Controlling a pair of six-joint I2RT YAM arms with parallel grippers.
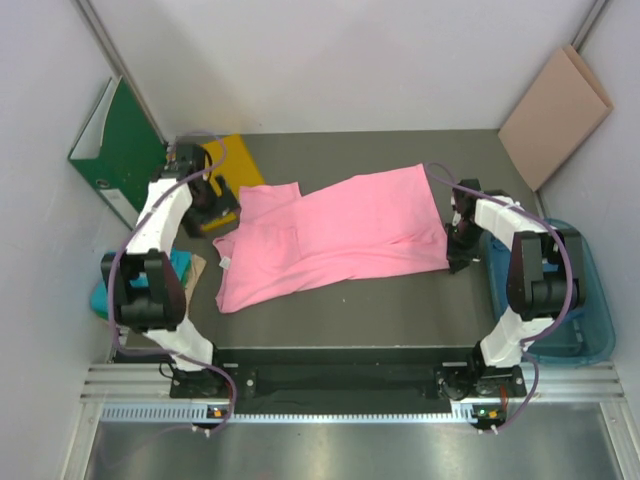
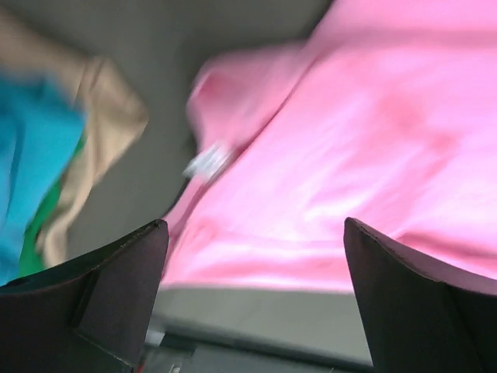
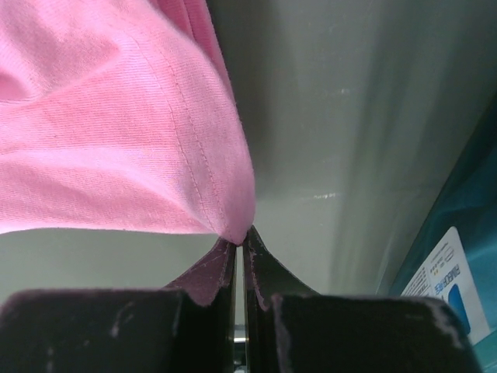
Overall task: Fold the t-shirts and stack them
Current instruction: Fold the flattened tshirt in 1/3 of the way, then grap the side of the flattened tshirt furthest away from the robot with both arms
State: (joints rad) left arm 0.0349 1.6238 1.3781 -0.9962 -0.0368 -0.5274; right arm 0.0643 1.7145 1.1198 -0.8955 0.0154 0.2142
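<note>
My right claw (image 3: 242, 249) is closed tight on a hem corner of the pink t-shirt (image 3: 101, 116), at its right end. My left claw (image 2: 255, 225) stands wide open near the shirt's left end and holds nothing. A small white tag (image 2: 208, 162) sits at the collar, too blurred to read. The white and blue sticker (image 3: 449, 284) on the blue bin (image 1: 590, 300) has print too small to read. The shirt is plain bright pink and a little wrinkled. It lies spread across the middle of the dark grey table (image 1: 400, 310). Teal cloth (image 1: 100, 295) lies at the left edge. Further back are a yellow sheet (image 1: 238, 155), a green binder (image 1: 115, 150) leaning on the white wall, and a brown folder (image 1: 555, 110).
</note>
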